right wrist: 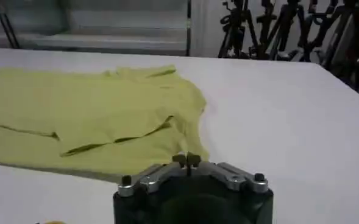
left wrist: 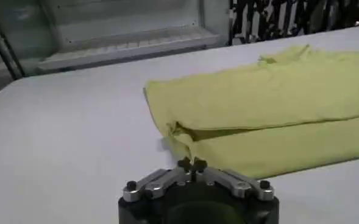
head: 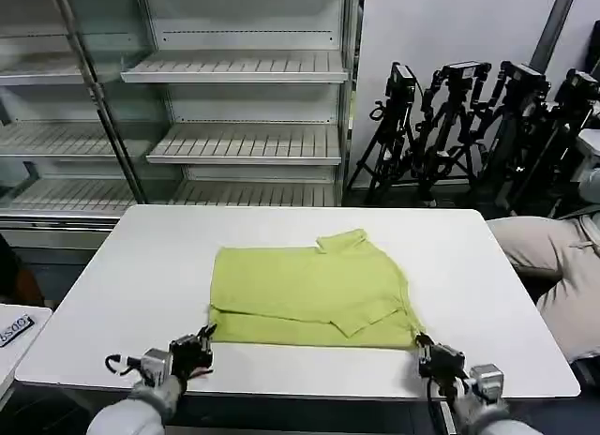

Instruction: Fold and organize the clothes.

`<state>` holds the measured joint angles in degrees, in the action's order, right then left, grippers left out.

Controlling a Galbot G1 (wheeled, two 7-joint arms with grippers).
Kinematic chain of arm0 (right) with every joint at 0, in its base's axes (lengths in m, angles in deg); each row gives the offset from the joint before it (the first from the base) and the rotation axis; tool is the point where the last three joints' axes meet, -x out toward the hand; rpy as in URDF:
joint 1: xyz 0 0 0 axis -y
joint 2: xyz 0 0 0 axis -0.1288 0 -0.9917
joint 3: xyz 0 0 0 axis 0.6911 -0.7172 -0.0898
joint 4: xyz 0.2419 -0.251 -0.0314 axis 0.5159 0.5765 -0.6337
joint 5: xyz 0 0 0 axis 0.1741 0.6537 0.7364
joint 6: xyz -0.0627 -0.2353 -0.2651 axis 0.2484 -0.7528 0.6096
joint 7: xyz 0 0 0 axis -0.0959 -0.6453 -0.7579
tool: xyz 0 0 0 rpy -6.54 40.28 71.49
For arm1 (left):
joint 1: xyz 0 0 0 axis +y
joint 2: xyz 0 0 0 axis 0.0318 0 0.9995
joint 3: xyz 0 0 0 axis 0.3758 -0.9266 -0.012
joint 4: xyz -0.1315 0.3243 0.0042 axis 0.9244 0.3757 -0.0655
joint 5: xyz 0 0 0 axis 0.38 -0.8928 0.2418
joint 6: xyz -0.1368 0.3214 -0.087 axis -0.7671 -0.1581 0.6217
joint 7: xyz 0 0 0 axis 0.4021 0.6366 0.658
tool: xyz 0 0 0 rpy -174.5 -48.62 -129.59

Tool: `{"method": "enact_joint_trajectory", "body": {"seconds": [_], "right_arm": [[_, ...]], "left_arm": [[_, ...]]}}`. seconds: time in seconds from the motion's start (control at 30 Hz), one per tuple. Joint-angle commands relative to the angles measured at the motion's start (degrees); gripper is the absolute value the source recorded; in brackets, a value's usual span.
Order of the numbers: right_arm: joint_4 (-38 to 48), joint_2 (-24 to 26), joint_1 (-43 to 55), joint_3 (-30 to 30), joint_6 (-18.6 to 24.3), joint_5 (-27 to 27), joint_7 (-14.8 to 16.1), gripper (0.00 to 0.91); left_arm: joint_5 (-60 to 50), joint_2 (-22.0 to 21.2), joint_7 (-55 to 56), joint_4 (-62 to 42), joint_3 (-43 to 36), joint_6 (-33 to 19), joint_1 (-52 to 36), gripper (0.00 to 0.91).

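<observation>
Shirt (head: 309, 290) lies flat in the middle of the white table (head: 122, 294), already folded into a wide band with the collar on its far right part and a sleeve doubled over near the right end. Both claws sit at the near edge of the table: the left claw (head: 202, 346) at the shirt's near left corner, the right claw (head: 433, 358) at the near right corner. In each wrist view the fingertips pinch a near corner of the shirt, so both claws are closed and gripping the cloth. The step in hand looks like letting go of the two near corners before another fold. To do it well, each claw should open fully before it moves away, so that no layer is dragged along at the corner, since the left corner shows a loose lower layer peeking out. Letting go of both corners together and evenly should keep the thin fabric from twisting.
</observation>
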<state>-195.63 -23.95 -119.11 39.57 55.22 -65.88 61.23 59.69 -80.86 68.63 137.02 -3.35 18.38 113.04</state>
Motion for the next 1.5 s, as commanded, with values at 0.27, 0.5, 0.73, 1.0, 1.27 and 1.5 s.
{"method": "enact_joint_trajectory", "body": {"seconds": [0.27, 0.5, 0.73, 1.0, 1.27, 1.5], "right_arm": [[-9.49, 0.80, -7.30, 4.16, 1.11, 0.53, 0.13, 0.907], [0.48, 2.81, 18.10, 1.71, -3.07, -7.47, -4.27, 0.907], [21.26, -0.62, 42.28, -13.30, -3.10, -6.52, -7.04, 0.907], [39.23, -5.32, 57.40, -21.66, -3.11, -5.52, -9.05, 0.907], [51.18, -7.82, 63.01, -22.62, -3.13, -4.45, -9.69, 0.907], [54.84, -8.83, 63.27, -23.35, -3.12, -4.60, -9.68, 0.907]], "left_arm": [[-2.62, 0.73, -0.07, 7.38, 5.11, -0.18, 8.08, 0.907], [0.73, 1.44, -0.46, 9.97, 6.51, -0.17, 1.96, 0.907], [1.13, 1.66, -3.01, -4.30, -1.61, -0.19, -19.54, 0.907], [3.50, 1.37, -5.67, -22.91, -9.32, -0.15, -34.74, 0.907], [6.43, 0.68, -8.36, -35.54, -12.19, -0.09, -42.62, 0.907], [6.97, -0.38, -9.79, -41.53, -12.54, -0.04, -45.80, 0.907]]}}
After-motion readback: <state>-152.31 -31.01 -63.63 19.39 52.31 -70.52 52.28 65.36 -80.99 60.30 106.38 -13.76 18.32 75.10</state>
